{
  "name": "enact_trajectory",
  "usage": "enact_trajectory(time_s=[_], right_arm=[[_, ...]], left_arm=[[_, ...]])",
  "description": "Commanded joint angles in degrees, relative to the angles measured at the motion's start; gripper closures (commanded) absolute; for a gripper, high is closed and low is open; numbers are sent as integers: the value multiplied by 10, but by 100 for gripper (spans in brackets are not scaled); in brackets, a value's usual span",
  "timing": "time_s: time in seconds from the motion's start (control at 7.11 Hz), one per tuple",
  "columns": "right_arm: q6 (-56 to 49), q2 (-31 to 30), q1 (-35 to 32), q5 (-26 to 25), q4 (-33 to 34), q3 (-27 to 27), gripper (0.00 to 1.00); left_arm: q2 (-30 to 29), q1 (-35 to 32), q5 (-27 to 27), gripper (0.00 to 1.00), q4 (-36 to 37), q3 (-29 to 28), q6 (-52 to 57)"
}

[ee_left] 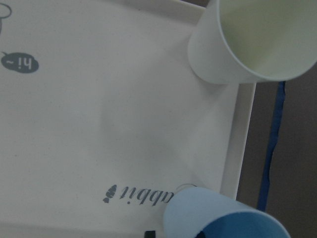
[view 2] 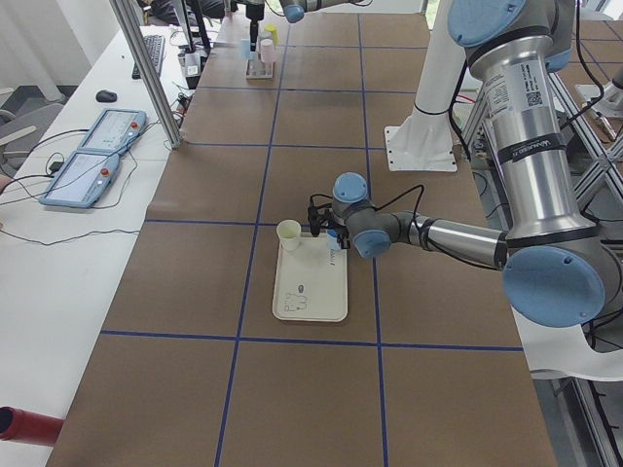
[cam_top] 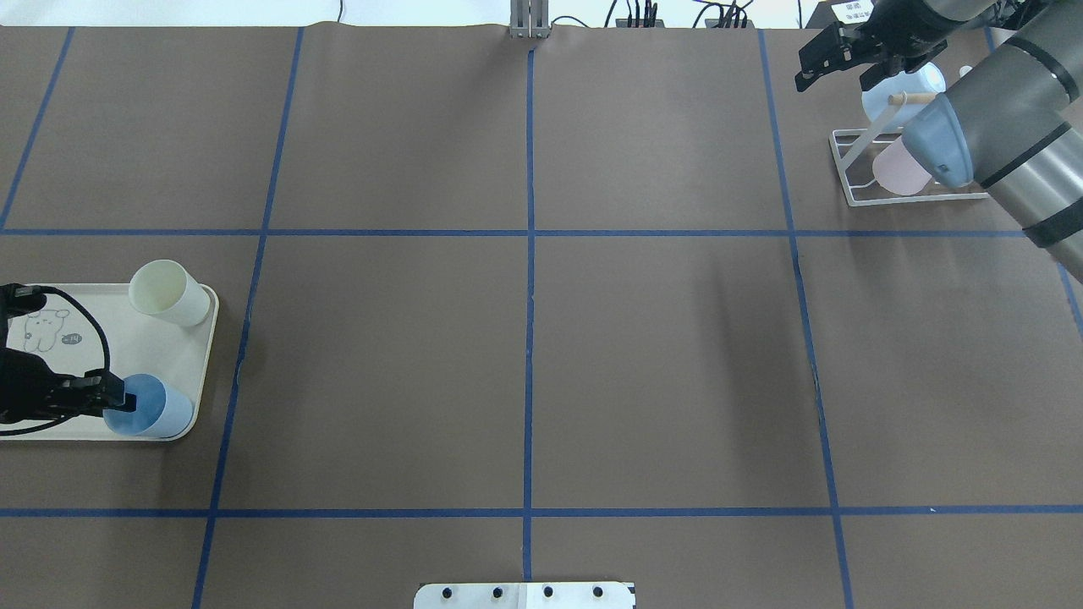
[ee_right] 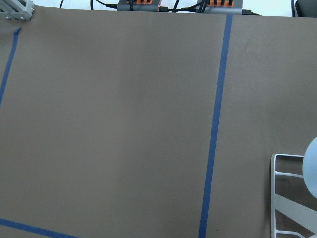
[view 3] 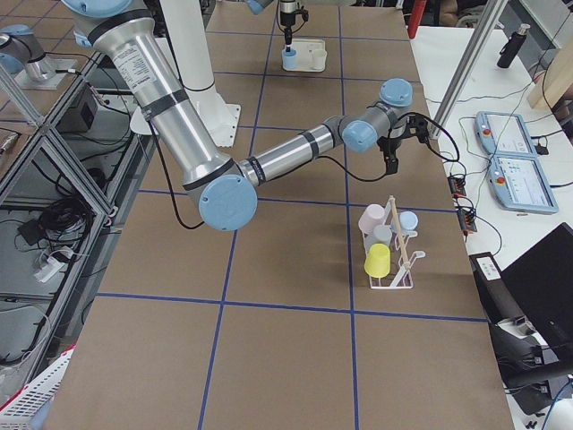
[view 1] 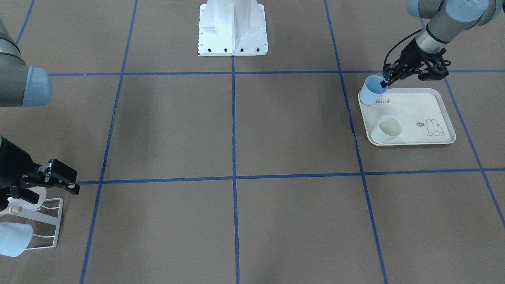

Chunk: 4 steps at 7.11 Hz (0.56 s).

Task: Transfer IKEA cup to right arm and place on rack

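A light blue IKEA cup (view 1: 371,94) stands at the corner of a cream tray (view 1: 418,110) with a rabbit drawing. My left gripper (view 1: 384,82) is shut on its rim, with one finger inside the cup (cam_top: 165,412). In the left wrist view the same cup (ee_left: 208,213) sits at the bottom edge. The right arm's gripper (cam_top: 833,78) hangs open and empty over the white wire rack (cam_top: 854,169), far across the table. The rack (view 3: 394,269) carries pink, light blue and yellow cups on its white hooks.
A cream cup (view 1: 388,128) stands on the same tray, close to the blue one. The robot's white base plate (view 1: 232,35) is at the middle of one table edge. Brown table paper with blue tape lines lies between tray and rack.
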State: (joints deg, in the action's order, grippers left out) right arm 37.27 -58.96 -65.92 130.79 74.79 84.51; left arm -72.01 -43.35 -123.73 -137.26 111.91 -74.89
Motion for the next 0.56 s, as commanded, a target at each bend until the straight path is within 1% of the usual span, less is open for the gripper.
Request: enact_trajectory(time_s=[0.0,0.14,0.28,0.42], right_arm=[[0,1,0,-1,0,0,1],[1,1,0,0,0,0,1],[3,2,0,-1,0,1,1],[7,1,0,-1,0,9,1]], left_arm=[[7,-106,-100,100,8,32,-5],[-4,-131,-127,100,9,37,-10],[-53,-133,-129,100,9,34,-25],[-135,-130,-128,100,9,23,-124]])
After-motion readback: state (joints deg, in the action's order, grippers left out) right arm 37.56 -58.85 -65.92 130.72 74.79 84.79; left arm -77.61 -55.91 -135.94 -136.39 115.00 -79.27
